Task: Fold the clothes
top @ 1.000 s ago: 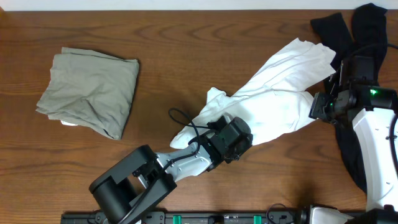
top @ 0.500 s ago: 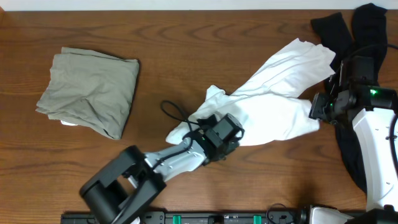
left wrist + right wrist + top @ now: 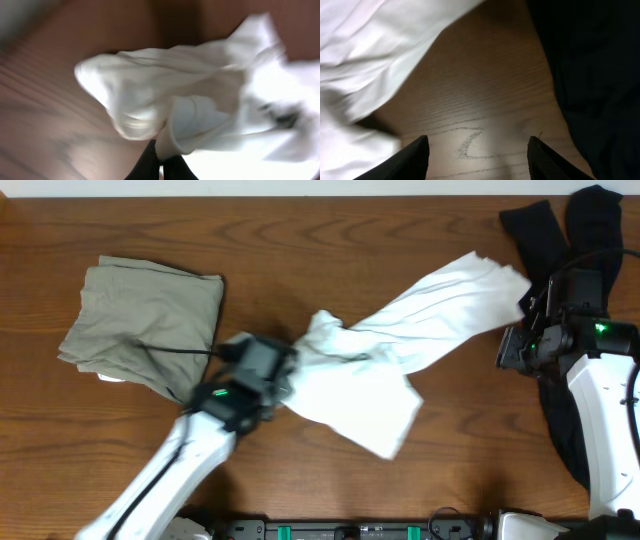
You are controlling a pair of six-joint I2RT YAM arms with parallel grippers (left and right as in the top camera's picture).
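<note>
A white T-shirt [image 3: 400,340] lies stretched in a diagonal band from the table's middle toward the back right, with a bunched flap hanging toward the front. My left gripper [image 3: 288,370] is at its left end, shut on a rolled fold of the white cloth [image 3: 200,100]; in the left wrist view the black fingers [image 3: 162,162] pinch that fold. My right gripper [image 3: 512,346] stands open beside the shirt's right end. In the right wrist view it [image 3: 480,160] holds only bare wood between its fingers, with the shirt [image 3: 370,60] to its left.
A folded grey-olive garment [image 3: 145,325] lies at the left, close to my left arm. A black garment [image 3: 560,230] sprawls at the back right and runs down under my right arm; it fills the right side of the right wrist view [image 3: 600,75].
My left arm has swung left, its jaws shutting on the shirt and dragging it leftward, away from the right gripper. The right arm stayed put and its jaws widened slightly.
</note>
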